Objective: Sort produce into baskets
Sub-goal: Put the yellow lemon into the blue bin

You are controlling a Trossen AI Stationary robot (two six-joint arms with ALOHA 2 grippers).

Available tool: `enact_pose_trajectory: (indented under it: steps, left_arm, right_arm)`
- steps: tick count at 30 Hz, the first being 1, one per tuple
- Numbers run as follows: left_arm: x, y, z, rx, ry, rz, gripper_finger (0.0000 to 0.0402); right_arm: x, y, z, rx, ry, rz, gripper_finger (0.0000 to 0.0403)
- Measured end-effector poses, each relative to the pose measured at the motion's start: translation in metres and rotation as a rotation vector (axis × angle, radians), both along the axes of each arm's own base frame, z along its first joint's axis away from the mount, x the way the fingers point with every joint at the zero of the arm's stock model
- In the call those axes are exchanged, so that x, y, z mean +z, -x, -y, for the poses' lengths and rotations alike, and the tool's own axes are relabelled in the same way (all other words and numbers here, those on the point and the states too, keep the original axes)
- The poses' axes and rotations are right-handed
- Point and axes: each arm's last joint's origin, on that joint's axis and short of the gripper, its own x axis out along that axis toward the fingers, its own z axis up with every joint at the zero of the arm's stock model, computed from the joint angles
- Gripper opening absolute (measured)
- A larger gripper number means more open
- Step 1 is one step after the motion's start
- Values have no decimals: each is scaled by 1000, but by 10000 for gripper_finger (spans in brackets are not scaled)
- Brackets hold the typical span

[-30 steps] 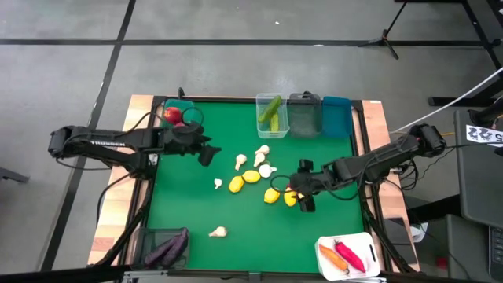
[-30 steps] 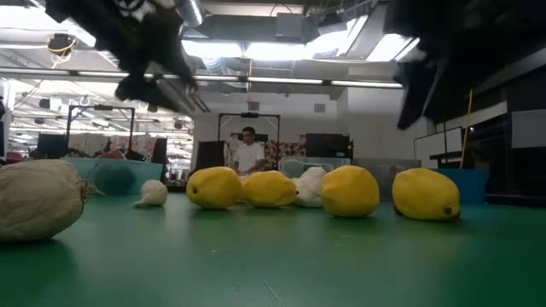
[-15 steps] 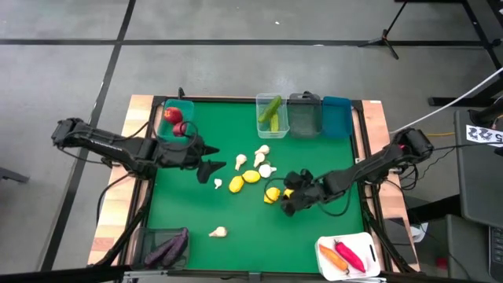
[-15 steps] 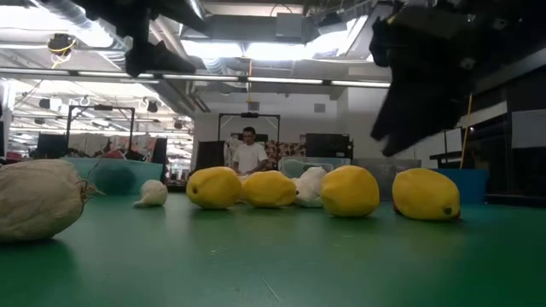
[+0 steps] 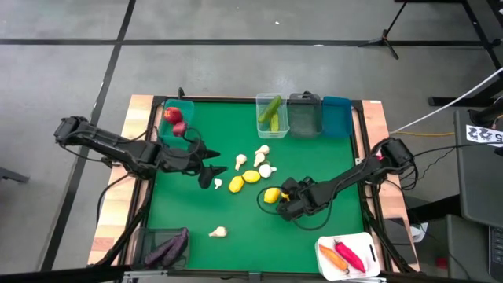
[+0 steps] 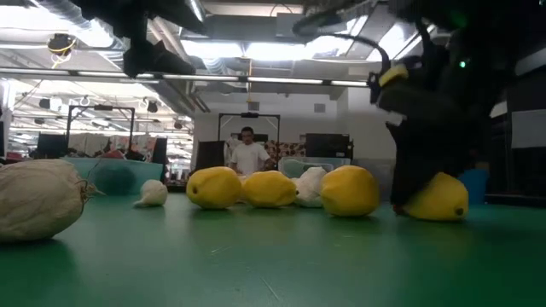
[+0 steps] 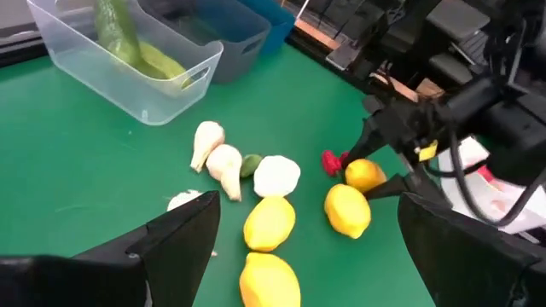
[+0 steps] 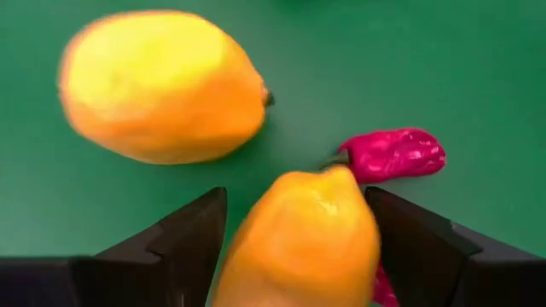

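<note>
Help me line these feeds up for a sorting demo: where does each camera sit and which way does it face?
High: overhead, straight down on the green table, both arms.
Low: table height, level across lemons toward the room; arms enter from above.
Left wrist: past open left gripper toward clear basket.
Right wrist: open right gripper straddling a lemon.
Shared: that lemon shows low too.

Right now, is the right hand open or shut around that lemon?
Open. In the right wrist view the right hand has its fingers spread on either side of the lemon, with gaps visible, so no grip yet.
</note>
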Motion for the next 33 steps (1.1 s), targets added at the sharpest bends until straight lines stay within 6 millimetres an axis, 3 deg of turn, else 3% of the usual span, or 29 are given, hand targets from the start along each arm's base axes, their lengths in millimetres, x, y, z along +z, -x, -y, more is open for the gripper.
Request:
enact_pose_trajectory:
  steps: [7, 15, 22, 27, 33]
  left_arm:
    - [-13, -10, 2, 11, -9, -57, 349]
    - [-15, -12, 2, 31, 18, -49, 349]
    - [-15, -12, 2, 41, 36, -44, 349]
    - [-16, -12, 2, 52, 55, -43, 349]
    - [-17, -11, 2, 48, 41, -69, 349]
  right_arm:
    - [-10, -2, -1, -33, -10, -25, 268]
    - [-10, -1, -2, -32, -24, -31, 170]
    - [-4, 1, -2, -5, -32, -35, 172]
    - [24, 4, 4, 39, 46, -37, 194]
    - [66, 19, 32, 33, 195, -109, 174]
